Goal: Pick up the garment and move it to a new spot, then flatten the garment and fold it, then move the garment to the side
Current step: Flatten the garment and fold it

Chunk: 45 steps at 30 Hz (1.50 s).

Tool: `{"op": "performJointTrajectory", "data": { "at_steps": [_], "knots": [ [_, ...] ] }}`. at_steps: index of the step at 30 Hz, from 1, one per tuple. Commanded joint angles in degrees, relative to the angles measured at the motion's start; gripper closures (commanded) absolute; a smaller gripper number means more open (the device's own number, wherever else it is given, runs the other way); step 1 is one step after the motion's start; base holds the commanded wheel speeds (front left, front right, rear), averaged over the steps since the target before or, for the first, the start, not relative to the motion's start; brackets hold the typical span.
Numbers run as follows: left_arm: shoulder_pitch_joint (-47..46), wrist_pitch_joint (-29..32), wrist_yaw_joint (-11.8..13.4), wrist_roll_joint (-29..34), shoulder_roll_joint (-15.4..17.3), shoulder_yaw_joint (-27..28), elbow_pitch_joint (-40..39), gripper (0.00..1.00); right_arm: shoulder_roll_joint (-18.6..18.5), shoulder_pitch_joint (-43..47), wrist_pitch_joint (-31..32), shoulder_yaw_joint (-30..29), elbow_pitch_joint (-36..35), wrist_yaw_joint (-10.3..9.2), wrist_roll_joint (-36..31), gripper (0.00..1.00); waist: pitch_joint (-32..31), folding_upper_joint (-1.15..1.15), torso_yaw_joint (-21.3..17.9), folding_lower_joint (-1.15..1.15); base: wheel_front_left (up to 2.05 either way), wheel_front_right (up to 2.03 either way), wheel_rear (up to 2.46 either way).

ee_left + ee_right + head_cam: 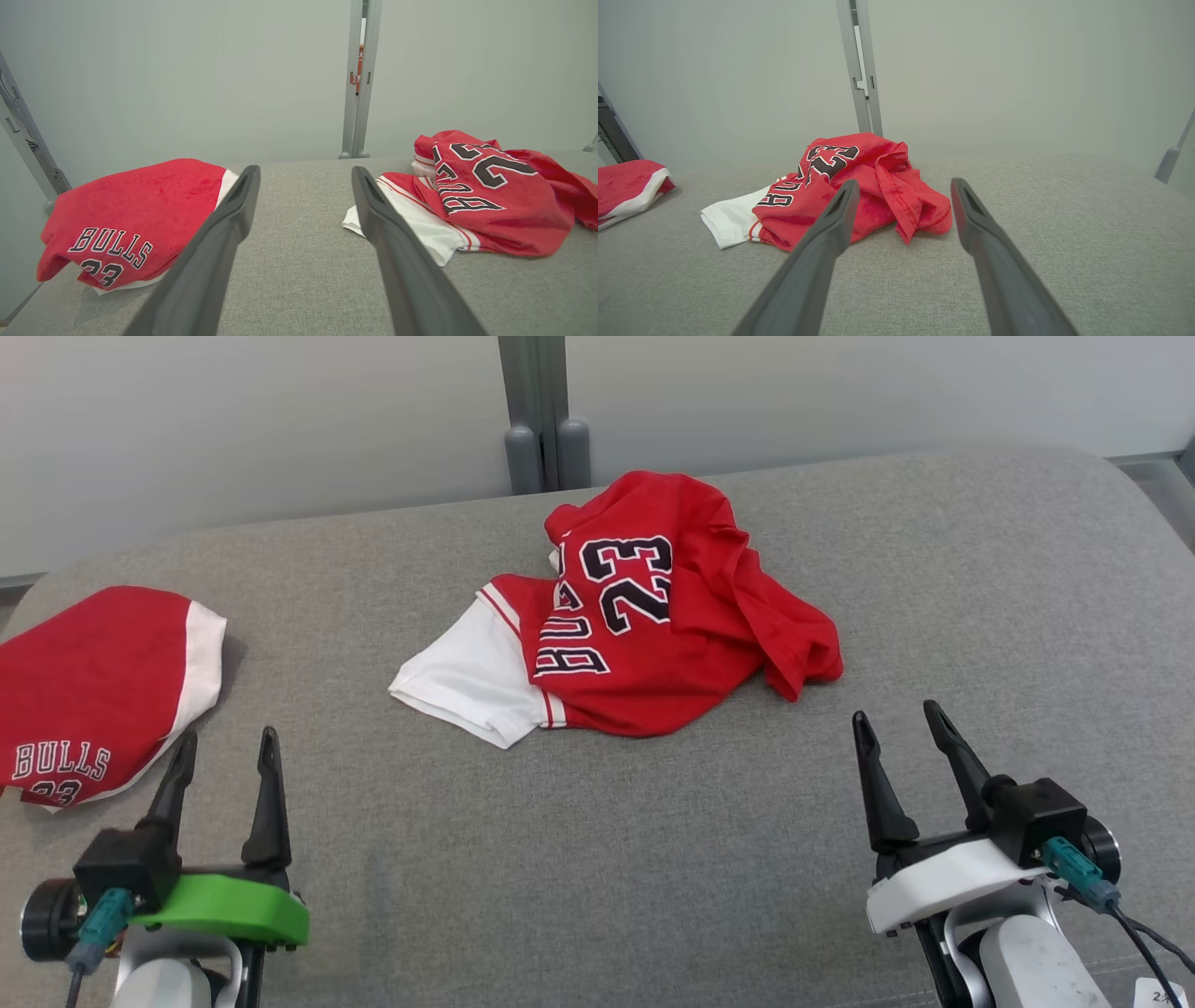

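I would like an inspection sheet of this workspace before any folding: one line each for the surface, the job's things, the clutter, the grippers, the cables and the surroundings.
surface: grey fabric surface, flat, with rounded far corners.
job's things: crumpled red jersey lying mid-surface, its white sleeve spread toward the left; not yet flattened.
clutter: folded red garment at the left edge.
grippers: left gripper and right gripper both open, empty, short of the jersey.
cables: left wrist cable and right wrist cable, teal plugs, apart from the cloth.
surroundings: pale wall and grey post behind.
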Motion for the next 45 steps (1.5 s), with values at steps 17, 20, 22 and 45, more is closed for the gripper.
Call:
{"op": "performJointTrajectory", "data": {
  "at_steps": [17, 20, 22, 45],
  "knots": [
    [-27.99, 0.49, -0.24, -2.52, 7.43, -9.90, 14.79, 0.00, -0.18, -6.76, -0.17, -1.79, -3.34, -0.08, -0.05, 0.00, 16.33, 0.00, -6.21, 0.00, 0.00, 0.00, 0.00],
    [-31.59, 0.72, -0.23, -3.10, 8.39, -12.54, 19.48, 0.00, -0.11, -7.39, -0.17, -2.34, -3.87, -0.08, -0.38, 0.00, 18.18, 0.00, -6.85, 0.00, 0.00, 0.00, 0.00],
    [-33.58, 0.92, -0.23, -3.74, 8.63, -14.27, 22.41, 0.00, -0.09, -7.72, -0.17, -2.56, -4.16, -0.08, -0.45, 0.00, 19.20, 0.00, -7.05, 0.00, 0.00, 0.00, 0.00],
    [-39.47, 11.31, -0.27, -18.46, 9.13, -33.27, 40.07, 0.00, -0.01, -8.44, -0.17, -3.16, -4.32, -0.08, -1.29, 0.00, 19.75, 0.00, -8.52, 0.00, 0.00, 0.00, 0.00]
  ]
}}
